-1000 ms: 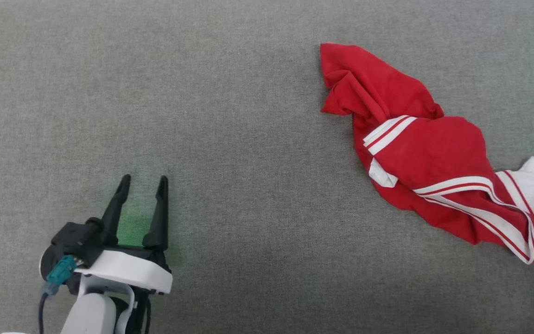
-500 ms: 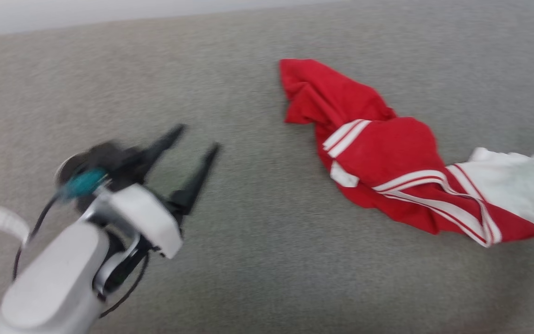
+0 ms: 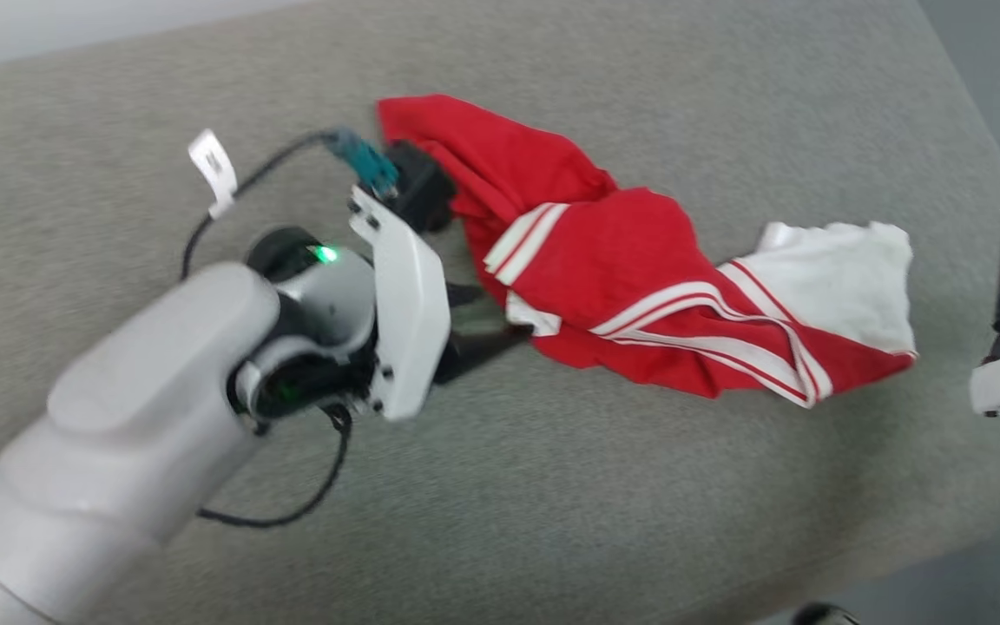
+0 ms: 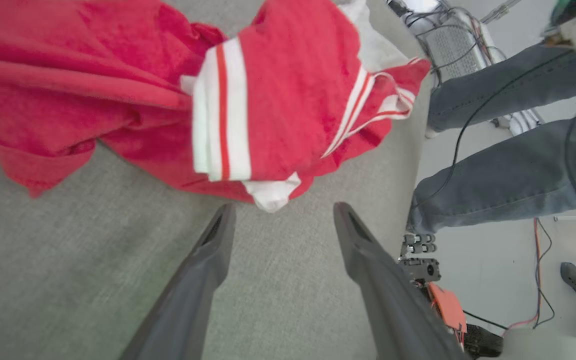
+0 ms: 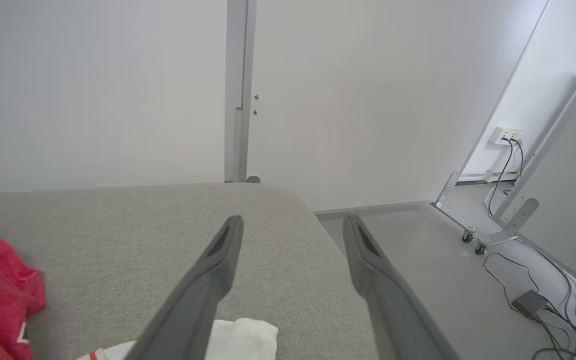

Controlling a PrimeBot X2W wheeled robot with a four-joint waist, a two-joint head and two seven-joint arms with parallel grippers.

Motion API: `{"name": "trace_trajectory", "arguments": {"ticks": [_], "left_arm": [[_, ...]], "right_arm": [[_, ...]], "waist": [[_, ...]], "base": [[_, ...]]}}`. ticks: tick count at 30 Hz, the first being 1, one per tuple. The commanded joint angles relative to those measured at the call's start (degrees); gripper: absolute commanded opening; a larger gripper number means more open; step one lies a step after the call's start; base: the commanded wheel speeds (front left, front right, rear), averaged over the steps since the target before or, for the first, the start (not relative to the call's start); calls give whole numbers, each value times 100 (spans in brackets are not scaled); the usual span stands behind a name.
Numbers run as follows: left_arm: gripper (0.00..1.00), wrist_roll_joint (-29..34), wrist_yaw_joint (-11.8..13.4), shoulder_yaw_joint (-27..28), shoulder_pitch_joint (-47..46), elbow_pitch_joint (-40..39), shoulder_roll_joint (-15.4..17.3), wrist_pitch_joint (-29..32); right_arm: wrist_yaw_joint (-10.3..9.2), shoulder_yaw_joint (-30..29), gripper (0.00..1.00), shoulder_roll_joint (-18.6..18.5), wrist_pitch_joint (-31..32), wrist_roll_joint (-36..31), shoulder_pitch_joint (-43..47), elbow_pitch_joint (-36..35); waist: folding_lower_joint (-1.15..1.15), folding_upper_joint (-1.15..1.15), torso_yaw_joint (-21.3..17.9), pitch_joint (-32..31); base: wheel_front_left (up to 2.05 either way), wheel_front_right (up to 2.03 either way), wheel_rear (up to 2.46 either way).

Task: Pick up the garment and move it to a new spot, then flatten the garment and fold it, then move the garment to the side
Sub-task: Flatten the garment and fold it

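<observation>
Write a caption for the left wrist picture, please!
Open left gripper faces the crumpled red-and-white garment on the gray cushion, a person's legs in jeans standing beyond its edge.

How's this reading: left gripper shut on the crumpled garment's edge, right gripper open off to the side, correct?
No. The left gripper is open, poised at the edge of the garment, as the left wrist view shows. The right gripper is open off to the side.

Head looks down; wrist views share the garment (image 3: 621, 278).
</observation>
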Motion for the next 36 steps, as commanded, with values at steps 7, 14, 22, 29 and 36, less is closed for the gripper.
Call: {"name": "trace_trajectory", "arguments": {"ticks": [7,14,22,29,36], "left_arm": [[100,-96,4,-302,-289,524,-4,69],[9,-235,4,-474,-410,556,25,-10],[0,-311,4,-655,-543,561,-39,-303],[0,-79,4,-722,-781,427,364,-998],[0,611,4,-680,-615,658,1222,-2351]], "right_arm": [[-14,65,100,125,-139,-54,-80,102],[-14,54,100,163,-184,-83,-122,162],[-14,89,100,113,-153,-103,-219,148],[-14,120,100,-26,-33,-116,-204,45],[-14,236,100,-175,165,-103,-163,-53]], "waist": [[0,0,-370,218],[0,0,-371,243],[0,0,-197,217],[0,0,292,57],[0,0,839,-163]], "base": [[0,0,0],[0,0,0],[0,0,0],[0,0,0],[0,0,0]]}}
